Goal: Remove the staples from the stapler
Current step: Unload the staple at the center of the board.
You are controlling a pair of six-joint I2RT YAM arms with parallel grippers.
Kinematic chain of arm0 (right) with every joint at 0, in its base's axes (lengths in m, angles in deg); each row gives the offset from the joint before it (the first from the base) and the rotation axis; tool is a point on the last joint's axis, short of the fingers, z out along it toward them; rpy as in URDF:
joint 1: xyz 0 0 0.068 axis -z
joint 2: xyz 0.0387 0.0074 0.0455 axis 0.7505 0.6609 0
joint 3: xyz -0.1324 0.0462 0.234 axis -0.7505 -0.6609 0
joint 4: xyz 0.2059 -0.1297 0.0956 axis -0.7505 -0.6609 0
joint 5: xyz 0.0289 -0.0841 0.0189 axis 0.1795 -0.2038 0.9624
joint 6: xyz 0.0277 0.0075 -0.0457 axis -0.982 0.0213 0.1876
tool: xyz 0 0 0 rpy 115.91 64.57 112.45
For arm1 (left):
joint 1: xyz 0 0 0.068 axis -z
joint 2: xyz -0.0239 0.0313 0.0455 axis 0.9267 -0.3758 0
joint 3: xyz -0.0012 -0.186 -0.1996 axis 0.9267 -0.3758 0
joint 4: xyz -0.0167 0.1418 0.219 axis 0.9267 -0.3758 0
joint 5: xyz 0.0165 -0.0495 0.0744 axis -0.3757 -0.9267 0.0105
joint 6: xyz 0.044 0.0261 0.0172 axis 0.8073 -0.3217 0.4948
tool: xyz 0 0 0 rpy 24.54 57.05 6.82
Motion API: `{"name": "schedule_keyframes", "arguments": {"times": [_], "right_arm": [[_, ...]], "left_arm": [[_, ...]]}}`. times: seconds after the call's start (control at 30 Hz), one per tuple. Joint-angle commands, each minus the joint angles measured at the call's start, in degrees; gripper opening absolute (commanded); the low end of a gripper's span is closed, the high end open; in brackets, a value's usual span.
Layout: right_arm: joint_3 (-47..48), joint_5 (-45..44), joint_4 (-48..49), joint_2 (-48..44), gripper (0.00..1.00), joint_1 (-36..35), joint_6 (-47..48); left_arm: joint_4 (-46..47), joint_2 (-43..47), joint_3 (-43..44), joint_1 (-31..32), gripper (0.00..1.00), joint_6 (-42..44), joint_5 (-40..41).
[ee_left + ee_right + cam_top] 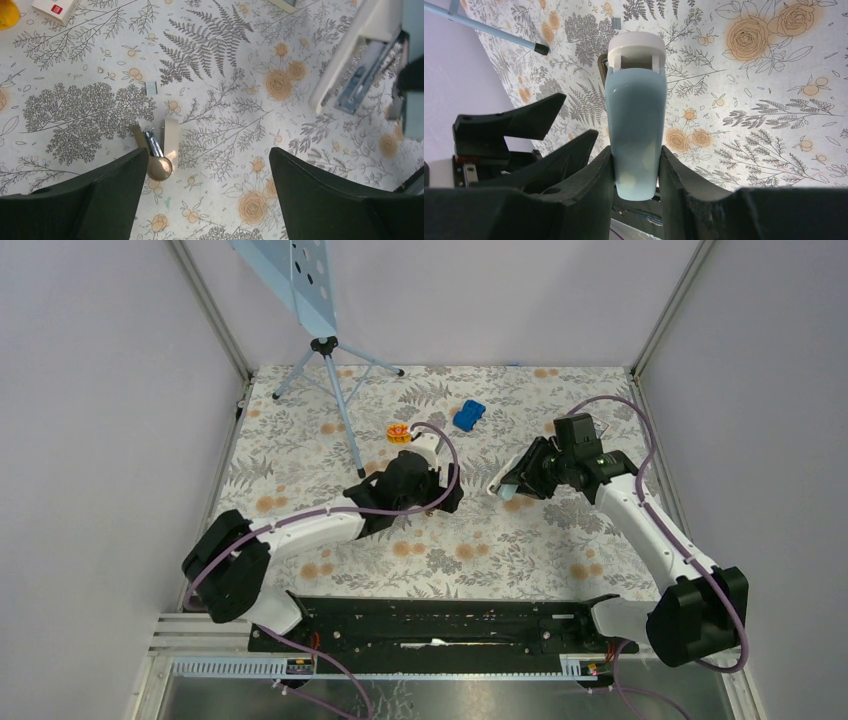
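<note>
Left of pale-blue-and-white plastic stapler (350,50): tiny silvery-grey metal staple strip (151,89) lies loose on floral tablecloth (215,50), likely already unloaded. Right gripper (636,150) clamps stapler body to expose magazine (362,75). Left gripper (209,152) spread wide, empty.

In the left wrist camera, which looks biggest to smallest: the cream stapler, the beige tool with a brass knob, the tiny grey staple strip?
Largest: cream stapler, open and cropped by the frame.
Middle: beige tool with brass knob.
Smallest: tiny grey staple strip.

High rear overview, close downward wrist views, shared tabletop (480,540)
</note>
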Motion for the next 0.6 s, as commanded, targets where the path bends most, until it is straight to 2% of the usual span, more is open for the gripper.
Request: {"name": "schedule_keyframes", "arguments": {"times": [0.0,0.33,0.57], "right_arm": [[1.17,4.52,-0.48,0.28,0.0,0.93,-0.34],[4.66,3.79,-5.19,4.26,0.0,1.37,2.83],[8.08,-2.34,-9.04,10.65,0.0,1.38,9.82]], "left_arm": [[10.53,6.25,-4.63,1.61,0.96,3.24,2.93],[12.26,9.35,-5.18,5.12,0.97,9.87,4.0],[12.45,11.66,-7.15,5.64,0.97,14.86,10.31]]}}
